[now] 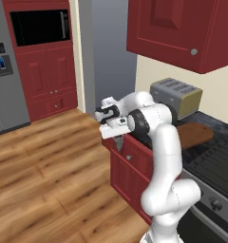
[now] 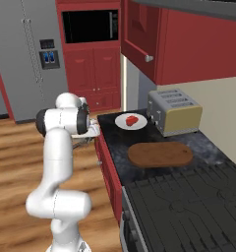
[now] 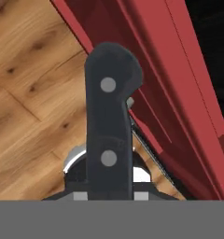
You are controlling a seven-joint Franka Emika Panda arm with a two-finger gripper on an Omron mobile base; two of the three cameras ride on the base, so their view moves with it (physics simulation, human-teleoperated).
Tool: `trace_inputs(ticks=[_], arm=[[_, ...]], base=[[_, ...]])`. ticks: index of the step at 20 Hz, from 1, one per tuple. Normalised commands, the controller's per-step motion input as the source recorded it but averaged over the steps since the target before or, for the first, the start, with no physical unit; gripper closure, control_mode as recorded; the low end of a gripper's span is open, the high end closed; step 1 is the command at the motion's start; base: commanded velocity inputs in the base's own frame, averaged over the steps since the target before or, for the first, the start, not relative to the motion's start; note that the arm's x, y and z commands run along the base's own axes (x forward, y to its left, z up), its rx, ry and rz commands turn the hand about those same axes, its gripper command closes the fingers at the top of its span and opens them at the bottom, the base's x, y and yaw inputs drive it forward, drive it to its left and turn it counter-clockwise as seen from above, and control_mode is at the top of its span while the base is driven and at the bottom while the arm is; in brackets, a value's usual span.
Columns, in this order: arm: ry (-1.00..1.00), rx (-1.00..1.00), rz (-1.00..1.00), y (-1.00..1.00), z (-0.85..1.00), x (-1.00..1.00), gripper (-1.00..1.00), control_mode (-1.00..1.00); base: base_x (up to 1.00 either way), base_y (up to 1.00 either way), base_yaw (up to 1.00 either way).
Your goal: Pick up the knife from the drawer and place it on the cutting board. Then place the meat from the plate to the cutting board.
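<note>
My gripper (image 1: 118, 140) is shut on the knife (image 3: 109, 126), whose black riveted handle stands up between the fingers in the hand view; the blade is hidden. It hangs just above the outer edge of the dark-red drawer (image 1: 135, 153) (image 3: 174, 93), over the wood floor. Further back on the dark counter lies the brown cutting board (image 2: 160, 154) (image 1: 195, 134), with nothing on it. Behind the board, the white plate (image 2: 124, 123) carries the red meat (image 2: 132, 119).
A grey and tan toaster (image 2: 174, 112) (image 1: 175, 97) stands against the wall beside the plate. The black stove top (image 2: 189, 206) lies on the near side of the board. Red wall cabinets (image 2: 179, 39) hang above the counter. Open wood floor (image 1: 49, 161) spreads to the left.
</note>
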Motion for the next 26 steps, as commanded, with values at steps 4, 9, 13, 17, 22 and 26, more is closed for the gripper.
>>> trace_inputs(ticks=[4, 9, 13, 17, 22, 26], arm=[[-0.1, 0.09, 0.24, -0.28, 0.68, -0.46, 1.0, -1.0], [-0.02, 0.19, 0.25, -0.67, 0.51, -0.66, 1.0, -1.0], [-0.06, 0.28, 0.15, -0.58, 0.18, -0.94, 1.0, -1.0], [-0.24, 0.32, 0.07, -0.28, 0.08, -1.0, 1.0, -1.0], [-0.28, 0.19, 0.12, -0.06, 0.77, -0.77, 1.0, -1.0], [-0.18, 0.04, 0.24, -0.02, 0.66, -0.23, 1.0, -1.0]], base=[[0.0, 0.0, 0.0], [0.0, 0.0, 0.0], [0.0, 0.0, 0.0], [0.0, 0.0, 0.0], [0.0, 0.0, 0.0], [0.0, 0.0, 0.0]])
